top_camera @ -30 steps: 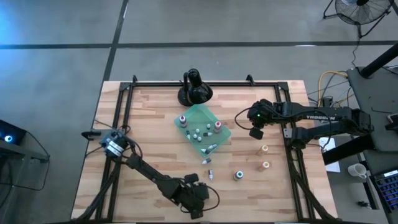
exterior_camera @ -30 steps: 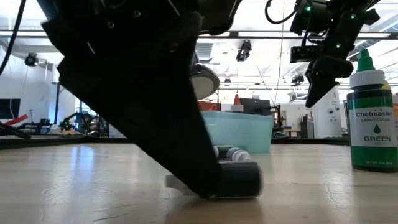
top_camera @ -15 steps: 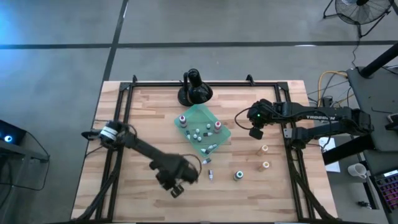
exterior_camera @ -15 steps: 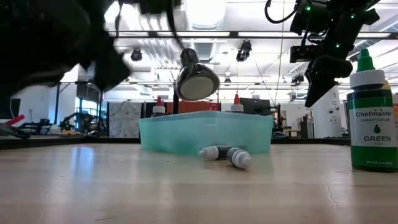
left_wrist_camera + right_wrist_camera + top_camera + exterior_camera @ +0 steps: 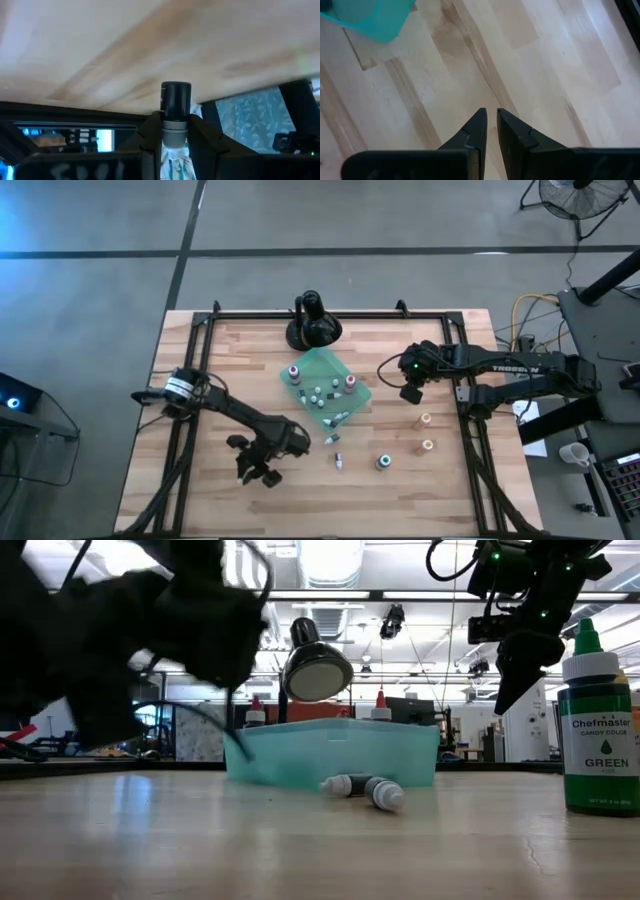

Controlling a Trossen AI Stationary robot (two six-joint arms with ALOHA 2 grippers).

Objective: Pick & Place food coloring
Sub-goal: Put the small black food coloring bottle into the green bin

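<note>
My left gripper (image 5: 258, 471) hangs over the table's near-left part, at about seven o'clock from the tray. Its fingers (image 5: 150, 131) are pinched almost together on a small bottle (image 5: 175, 112), dark body pointing out past the fingertips, the pale cap end tucked between them. I judge it is carried this way, gripped by the cap, so it can be set down in the tray base-first or on its side.

Toward the table's middle, loose bottles lie on the wood. One small one (image 5: 339, 462) lies at five o'clock from the tray, and one more (image 5: 364, 788) rests on its side just by the tray's near edge. A green bottle (image 5: 383, 462) stands upright to the near right, and two pale-capped ones (image 5: 426, 433) stand further right, near the frame.

The teal tray (image 5: 357, 400) sits at the centre, holding several bottles already, some upright, some lying flat.

My right gripper (image 5: 409, 393) waits above the wood at three o'clock from the tray, fingers closed on nothing, clear of my left arm's path.

Farthest off, at twelve o'clock, stands a black stand (image 5: 312, 322).
</note>
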